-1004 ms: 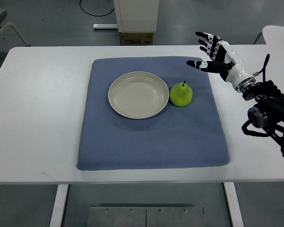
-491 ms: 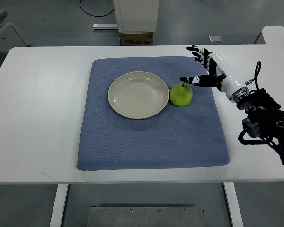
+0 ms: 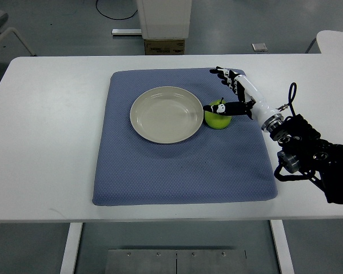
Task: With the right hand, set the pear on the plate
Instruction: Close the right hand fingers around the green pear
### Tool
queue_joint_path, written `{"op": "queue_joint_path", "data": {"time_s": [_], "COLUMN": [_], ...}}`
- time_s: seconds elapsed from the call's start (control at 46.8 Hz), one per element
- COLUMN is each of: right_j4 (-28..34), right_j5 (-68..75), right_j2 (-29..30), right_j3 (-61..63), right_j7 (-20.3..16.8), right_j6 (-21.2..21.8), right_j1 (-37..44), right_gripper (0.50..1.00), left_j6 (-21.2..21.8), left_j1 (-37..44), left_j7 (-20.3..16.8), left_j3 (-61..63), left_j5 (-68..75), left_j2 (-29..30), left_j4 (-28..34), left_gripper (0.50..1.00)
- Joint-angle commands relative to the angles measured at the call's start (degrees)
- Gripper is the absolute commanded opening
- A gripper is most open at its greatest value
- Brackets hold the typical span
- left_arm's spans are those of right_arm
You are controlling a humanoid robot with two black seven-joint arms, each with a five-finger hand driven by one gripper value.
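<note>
Right robot hand (image 3: 233,96), black-and-white plastic fingers, sits over the smooth, rounded green pear (image 3: 216,117). Thumb lies across the top of the fruit by the stem; the other fingers (image 3: 223,74) are spread and fanned out toward the far edge of the mat, off the pear. Nothing is clamped, hand apart. Left arm is out of frame.

The pear rests on the blue dimpled fabric mat (image 3: 183,171), just beside the right rim of the shallow round cream glossy plate (image 3: 166,114); can't tell whether they touch. Plate is empty, sitting left of mat centre toward the far side.

The mat is a rounded-corner rectangle on the flat white matte worktop (image 3: 46,142). Wide bare mat surface lies in front of the plate and pear, and bare worktop lies to the left. The black cabled forearm (image 3: 308,157) crosses the mat's right edge and takes up the near-right worktop corner.

Behind the worktop's far edge: a white boxy column base (image 3: 164,20) on grey floor, with a black cable (image 3: 111,14) beside it.
</note>
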Motion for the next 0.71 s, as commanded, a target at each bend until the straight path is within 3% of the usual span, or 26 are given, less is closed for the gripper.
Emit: {"op": "queue_joint_path", "data": {"time_s": [0.0,0.491,0.684], "right_j4": [-1.52,-4.25,-4.43], "right_j5": [0.00,0.00,0.00], "right_j2": [0.62,1.24,1.24], "right_j3": [-0.66,-5.76,-5.85], "right_j7": [-0.01,-0.01,-0.01], "right_j6": [0.00,0.00,0.00], "right_j1": [-0.01,-0.54,-0.71], "right_gripper": [0.987,0.968,0.931], "left_j6": [0.00,0.00,0.00], "left_j1": [0.00,0.00,0.00], "left_j7": [0.01,0.01,0.01], "left_j3": [0.00,0.00,0.00], "left_j5": [-0.01,-0.01,-0.01], "left_j2": [0.00,0.00,0.00], "left_j4": [0.00,0.00,0.00], "left_gripper": [1.000,1.000,1.000]}}
